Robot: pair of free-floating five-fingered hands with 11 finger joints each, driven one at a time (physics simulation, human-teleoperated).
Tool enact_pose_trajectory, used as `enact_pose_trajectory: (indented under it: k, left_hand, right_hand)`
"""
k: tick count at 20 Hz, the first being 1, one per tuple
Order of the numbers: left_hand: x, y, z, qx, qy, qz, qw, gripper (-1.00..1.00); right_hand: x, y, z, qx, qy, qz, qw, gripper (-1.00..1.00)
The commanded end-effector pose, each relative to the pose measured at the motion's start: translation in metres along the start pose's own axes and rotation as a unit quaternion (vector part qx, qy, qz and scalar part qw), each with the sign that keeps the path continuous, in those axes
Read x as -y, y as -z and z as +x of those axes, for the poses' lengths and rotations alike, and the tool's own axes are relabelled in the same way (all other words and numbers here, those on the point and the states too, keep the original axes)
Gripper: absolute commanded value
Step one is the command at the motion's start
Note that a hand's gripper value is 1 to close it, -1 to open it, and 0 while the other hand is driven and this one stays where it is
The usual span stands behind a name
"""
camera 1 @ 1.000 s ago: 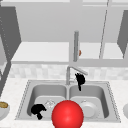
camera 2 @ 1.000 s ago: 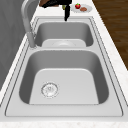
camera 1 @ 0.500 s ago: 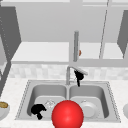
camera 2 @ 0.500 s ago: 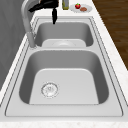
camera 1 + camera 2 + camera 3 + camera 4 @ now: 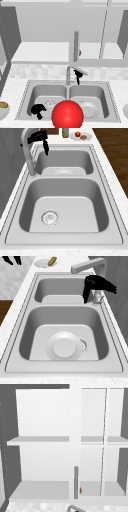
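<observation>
Two hands are present. Nearest, the left hand hovers at the front of the sink's left basin, fingers curled, holding nothing. Farther back, the right hand is near the faucet spout, fingers pointing back toward the wall, relaxed.
</observation>
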Motion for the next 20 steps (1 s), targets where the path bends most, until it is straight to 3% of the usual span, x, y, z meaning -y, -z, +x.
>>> enact_pose_trajectory:
  k: [1,5,9,20]
  left_hand:
    - [0.000,0.000,0.000,0.000,0.000,0.000,1.0000,0.00]
    - [0.000,0.000,0.000,0.000,0.000,0.000,1.0000,0.00]
    - [0.000,0.000,0.000,0.000,0.000,0.000,1.0000,0.00]
    - [0.000,0.000,0.000,0.000,0.000,0.000,1.0000,0.00]
  right_hand:
    - [0.001,0.014,0.000,-0.005,0.009,0.061,0.9981,-1.00]
    - [0.002,0.025,-0.001,-0.006,0.015,0.114,0.9933,-1.00]
    - [0.004,0.037,-0.002,-0.006,0.020,0.167,0.9857,-1.00]
    - [0.008,0.087,-0.009,-0.005,0.035,0.299,0.9535,-1.00]
